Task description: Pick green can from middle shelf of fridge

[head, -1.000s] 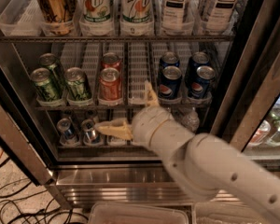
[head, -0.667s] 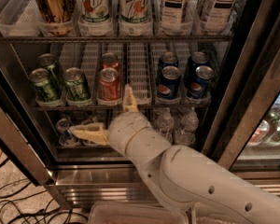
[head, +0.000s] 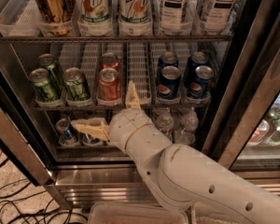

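Note:
The open fridge (head: 19,149) has green cans on the left of its middle shelf (head: 186,105): one at the front left (head: 44,86), one beside it (head: 77,85), one behind (head: 51,63). My gripper (head: 101,103) is open and empty in front of the shelf's front rail. One finger (head: 131,96) points up just right of the front red can (head: 109,84). The other finger (head: 89,127) points left below the shelf, under the green cans. The fingers touch no can.
A second red can (head: 110,59) stands behind the first. Blue Pepsi cans (head: 168,81) fill the shelf's right side. Tall bottles (head: 94,7) stand on the rack above, small water bottles (head: 188,123) below. My white arm (head: 196,181) crosses the lower fridge. Cables (head: 9,204) lie on the floor at left.
My gripper has moved left along the front of the middle shelf, from in front of the empty lane beside the Pepsi cans to near the red can. The cans have not moved.

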`<action>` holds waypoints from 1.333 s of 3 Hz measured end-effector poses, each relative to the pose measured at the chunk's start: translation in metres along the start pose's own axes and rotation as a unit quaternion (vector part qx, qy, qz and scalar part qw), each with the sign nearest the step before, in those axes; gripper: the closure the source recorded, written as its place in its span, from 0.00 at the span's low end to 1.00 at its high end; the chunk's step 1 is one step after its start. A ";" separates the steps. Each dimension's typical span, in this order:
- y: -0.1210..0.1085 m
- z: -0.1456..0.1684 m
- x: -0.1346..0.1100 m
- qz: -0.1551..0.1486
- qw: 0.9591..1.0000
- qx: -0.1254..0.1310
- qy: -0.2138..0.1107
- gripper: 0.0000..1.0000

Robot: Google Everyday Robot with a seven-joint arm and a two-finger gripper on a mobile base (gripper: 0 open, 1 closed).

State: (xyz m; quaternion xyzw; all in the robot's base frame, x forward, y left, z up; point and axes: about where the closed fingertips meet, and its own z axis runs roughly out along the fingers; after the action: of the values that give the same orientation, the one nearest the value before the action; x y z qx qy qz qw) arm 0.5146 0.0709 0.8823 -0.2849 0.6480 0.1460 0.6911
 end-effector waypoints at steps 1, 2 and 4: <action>0.003 0.001 0.011 0.027 1.000 -0.015 -0.005 0.00; 0.025 0.011 0.023 0.052 0.997 -0.061 -0.004 0.00; 0.061 0.026 0.026 0.052 0.994 -0.092 -0.002 0.00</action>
State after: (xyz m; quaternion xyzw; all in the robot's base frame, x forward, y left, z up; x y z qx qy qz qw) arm 0.5041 0.1299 0.8443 -0.3134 0.6445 0.2411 0.6544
